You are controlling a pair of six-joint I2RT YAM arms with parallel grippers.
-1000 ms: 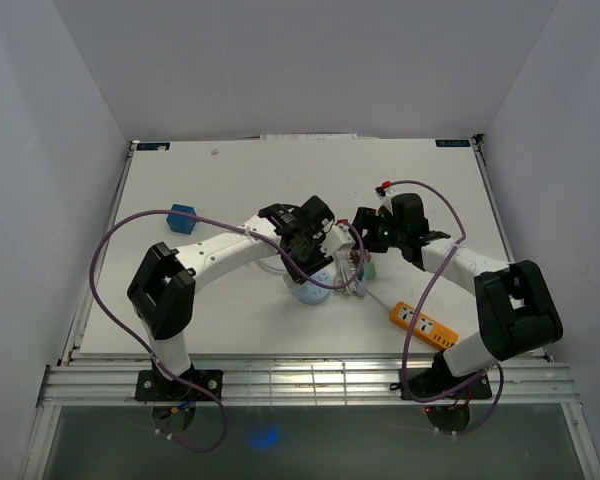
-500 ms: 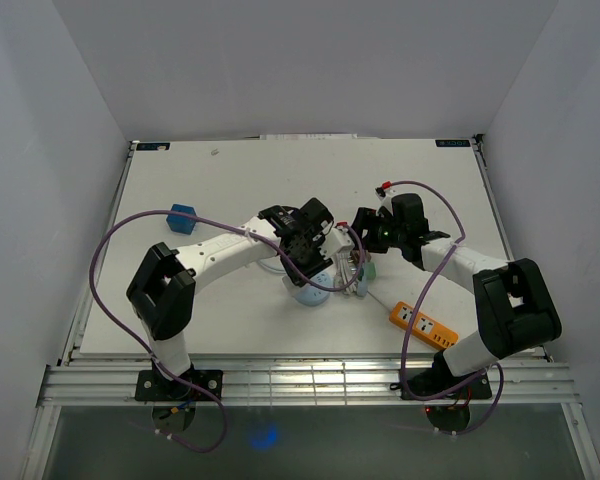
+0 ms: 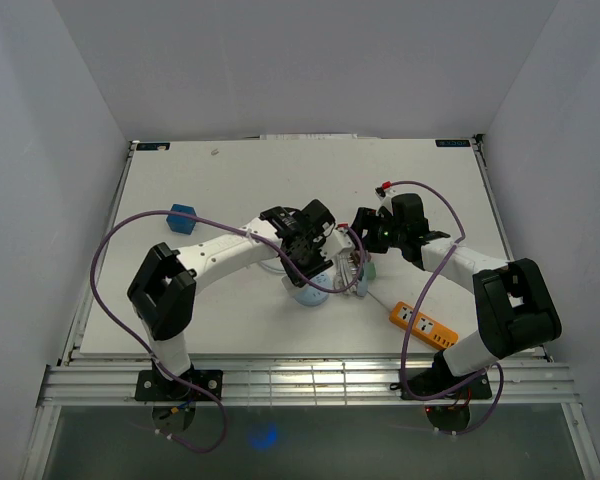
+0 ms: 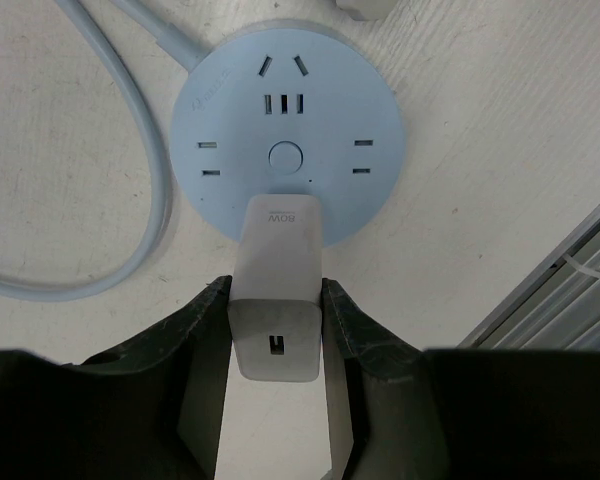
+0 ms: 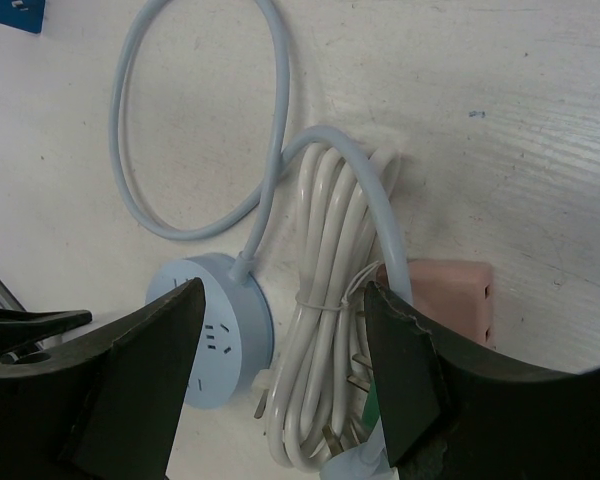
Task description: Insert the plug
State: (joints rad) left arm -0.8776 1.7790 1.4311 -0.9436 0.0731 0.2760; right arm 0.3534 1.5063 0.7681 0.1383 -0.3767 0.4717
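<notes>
The left jaws, clamping the white charger (image 4: 277,245), are edging onto the round blue socket (image 4: 340,110), nearing insertion; the right jaws are gaping, empty.

One each: plug (image 4: 277,290), round socket (image 4: 285,150), orange strip (image 3: 424,324), blue cube (image 3: 183,218)

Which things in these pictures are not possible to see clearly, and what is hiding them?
1. Left wrist view: the prongs of the charger are hidden under its own body, so whether they have entered the round socket cannot be told.
2. Top view: the left gripper covers part of that socket.
3. Right wrist view: the pink block is partly behind a finger of the right gripper.
</notes>
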